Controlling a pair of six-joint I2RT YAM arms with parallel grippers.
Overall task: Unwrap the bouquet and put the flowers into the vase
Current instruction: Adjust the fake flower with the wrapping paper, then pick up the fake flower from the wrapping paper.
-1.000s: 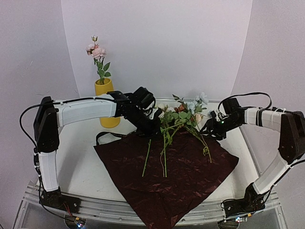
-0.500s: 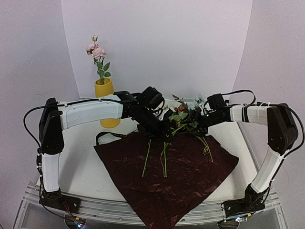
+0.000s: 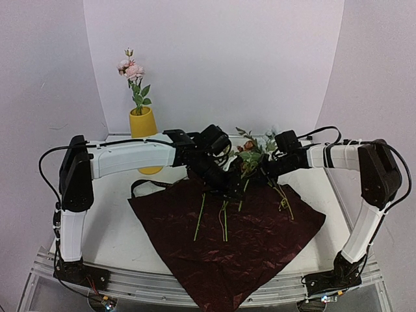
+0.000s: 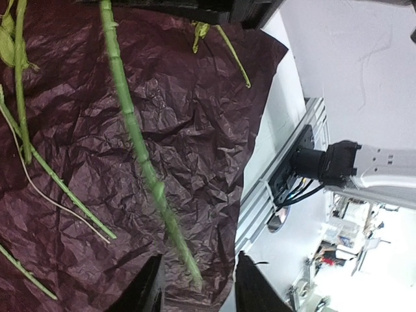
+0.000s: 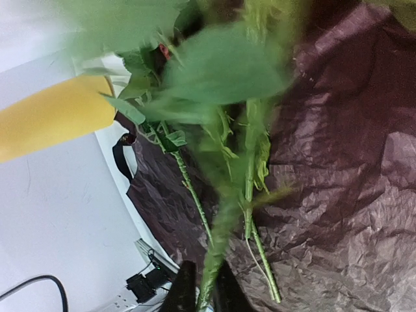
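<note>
Flowers (image 3: 250,156) sit bunched over the far edge of the paper (image 3: 227,240), well apart from the vase (image 3: 142,122). The left gripper (image 4: 198,260) is parted, its fingers either side of a stem (image 4: 136,149). The right gripper (image 5: 200,273) is pinched on the same one. Tangled leaves could drag neighbours along on a lift, or the thin stem could slip.

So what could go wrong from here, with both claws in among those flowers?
1. The right gripper pinches one stem inside the tangled flowers; lifting it could drag neighbours along.
2. The left gripper has its jaws open around the lower part of that same stem, so only the right gripper is holding it.
3. The vase already holds a pink flower; a long stem might snag at its mouth.
</note>
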